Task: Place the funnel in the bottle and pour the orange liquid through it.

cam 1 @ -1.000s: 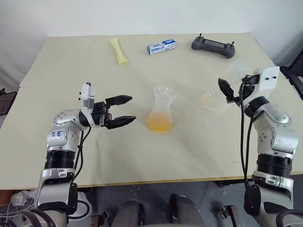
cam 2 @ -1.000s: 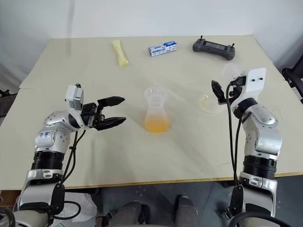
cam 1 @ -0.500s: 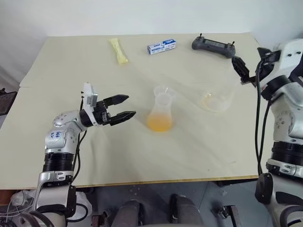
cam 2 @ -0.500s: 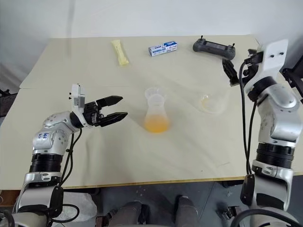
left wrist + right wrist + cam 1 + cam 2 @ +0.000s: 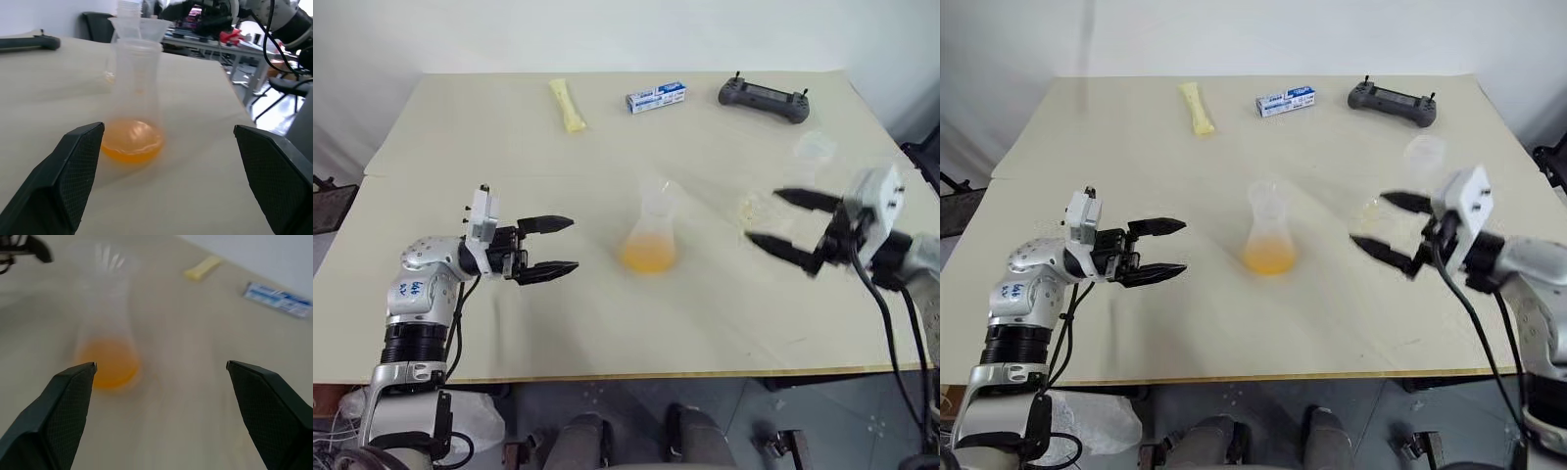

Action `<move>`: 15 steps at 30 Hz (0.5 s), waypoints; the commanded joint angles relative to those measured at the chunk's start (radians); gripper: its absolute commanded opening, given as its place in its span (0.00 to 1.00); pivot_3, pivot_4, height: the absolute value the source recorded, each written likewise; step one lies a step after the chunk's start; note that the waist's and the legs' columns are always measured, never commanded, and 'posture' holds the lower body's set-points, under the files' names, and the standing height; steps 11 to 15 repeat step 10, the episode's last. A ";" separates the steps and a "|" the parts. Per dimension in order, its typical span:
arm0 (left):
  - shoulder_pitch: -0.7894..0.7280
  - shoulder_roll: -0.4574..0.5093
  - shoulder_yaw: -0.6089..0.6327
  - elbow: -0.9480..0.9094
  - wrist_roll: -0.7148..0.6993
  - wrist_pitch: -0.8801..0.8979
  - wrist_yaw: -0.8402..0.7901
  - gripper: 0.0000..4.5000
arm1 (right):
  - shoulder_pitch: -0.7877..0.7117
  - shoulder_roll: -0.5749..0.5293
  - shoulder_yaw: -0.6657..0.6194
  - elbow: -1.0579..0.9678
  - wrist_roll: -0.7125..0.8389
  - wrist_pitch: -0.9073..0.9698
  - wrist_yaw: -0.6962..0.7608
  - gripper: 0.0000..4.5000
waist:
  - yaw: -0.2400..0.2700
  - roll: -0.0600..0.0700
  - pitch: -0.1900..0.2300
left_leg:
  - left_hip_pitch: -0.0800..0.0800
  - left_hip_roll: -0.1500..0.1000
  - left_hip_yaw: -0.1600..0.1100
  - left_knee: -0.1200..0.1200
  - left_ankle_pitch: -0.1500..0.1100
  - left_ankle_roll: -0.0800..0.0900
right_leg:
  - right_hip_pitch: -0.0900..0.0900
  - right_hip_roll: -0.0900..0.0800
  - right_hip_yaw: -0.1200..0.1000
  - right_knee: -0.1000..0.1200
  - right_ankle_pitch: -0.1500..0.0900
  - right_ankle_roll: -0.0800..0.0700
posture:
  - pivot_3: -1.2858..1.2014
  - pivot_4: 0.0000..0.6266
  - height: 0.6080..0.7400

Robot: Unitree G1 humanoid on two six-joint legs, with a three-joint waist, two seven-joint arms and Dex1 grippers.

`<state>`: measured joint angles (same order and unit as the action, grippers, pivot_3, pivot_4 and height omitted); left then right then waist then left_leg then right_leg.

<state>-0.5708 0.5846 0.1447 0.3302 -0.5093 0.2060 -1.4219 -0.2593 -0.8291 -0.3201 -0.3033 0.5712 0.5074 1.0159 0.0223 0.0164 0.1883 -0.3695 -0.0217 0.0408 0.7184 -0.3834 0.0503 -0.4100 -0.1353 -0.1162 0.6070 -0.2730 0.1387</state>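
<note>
The bottle (image 5: pixel 651 230), a clear conical flask, stands upright mid-table with the orange liquid (image 5: pixel 649 257) pooled in its base. The small clear funnel (image 5: pixel 139 27) sits in its neck. My left gripper (image 5: pixel 575 243) is open, level with the table and pointing at the bottle from its left, a short gap away. From the other side my right gripper (image 5: pixel 764 215) points at it, open and empty. The left wrist view has the bottle (image 5: pixel 133 93) between the fingers but well ahead of them. The right wrist view shows it blurred (image 5: pixel 105 308).
A clear cup stands by my right gripper's fingertips. Along the far edge of the table (image 5: pixel 607 323) lie a pale yellow packet (image 5: pixel 566 103), a blue-and-white box (image 5: pixel 656 97) and a black controller (image 5: pixel 764 98).
My right arm has swung from the back right toward me, turning its gripper to face the bottle. My left gripper has drawn slightly away from the bottle. Both stayed open.
</note>
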 commanded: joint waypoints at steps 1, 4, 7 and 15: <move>-0.015 0.037 0.003 0.027 -0.008 -0.032 -0.075 1.00 | 0.112 -0.028 -0.036 -0.040 0.034 -0.058 0.112 0.99 | 0.003 0.000 0.000 | 0.000 0.000 0.000 0.000 0.000 0.000 | 0.000 0.000 0.000 0.000 0.000 0.000 | 0.52 0.24 1.00; -0.017 0.055 -0.001 0.057 -0.002 -0.050 -0.114 1.00 | 0.176 -0.040 -0.022 -0.014 0.011 -0.117 0.169 0.99 | 0.002 0.000 0.000 | 0.001 0.000 0.000 0.000 0.000 0.000 | 0.001 0.000 0.000 -0.001 0.000 0.000 | 0.52 0.24 1.00; -0.016 0.069 -0.004 0.075 -0.004 -0.058 -0.139 1.00 | 0.180 -0.043 -0.021 0.013 0.004 -0.131 0.173 0.99 | 0.001 0.000 0.000 | 0.001 0.000 0.001 0.000 0.000 0.000 | 0.001 0.000 0.000 -0.001 0.000 0.000 | 0.52 0.24 1.00; -0.019 0.073 -0.001 0.087 -0.006 -0.085 -0.149 1.00 | 0.174 -0.047 -0.014 0.034 -0.006 -0.145 0.174 0.99 | 0.001 0.000 0.000 | 0.001 0.001 0.000 0.000 0.000 0.000 | 0.001 0.000 0.000 0.000 0.000 0.000 | 0.52 0.24 1.00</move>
